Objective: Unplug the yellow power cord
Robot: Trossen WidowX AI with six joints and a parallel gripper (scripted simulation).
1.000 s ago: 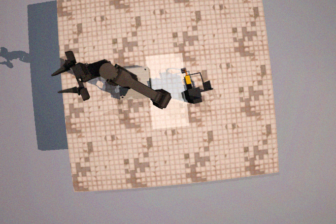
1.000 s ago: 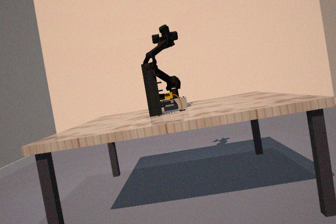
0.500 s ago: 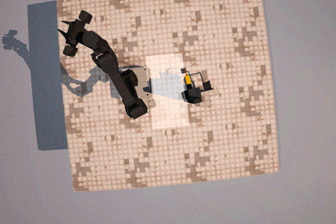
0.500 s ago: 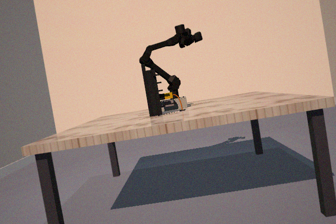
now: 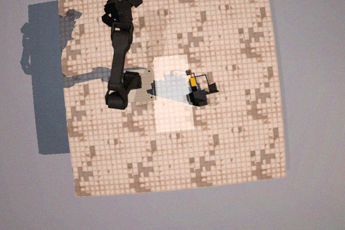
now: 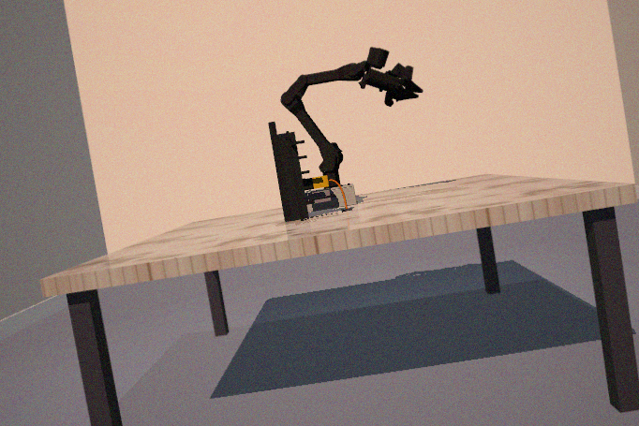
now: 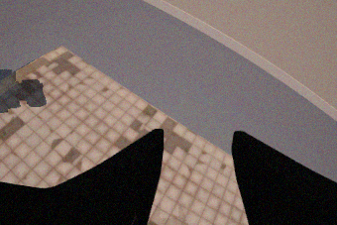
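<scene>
The yellow plug sits low against the face of the dark upright power strip, with its black front end meeting the strip. Whether its prongs are in a socket cannot be seen. An orange-looking cord curves from the plug's back down to the table. My gripper is partly open, with nothing between its fingers. It is high above the table, far from the plug, cord and strip. The wrist view shows none of these three.
The table top carries the arm's pale base plate beside the plug and strip. Short dark pegs stick out of the strip's face above the plug. A thin black line bends around to a dark block.
</scene>
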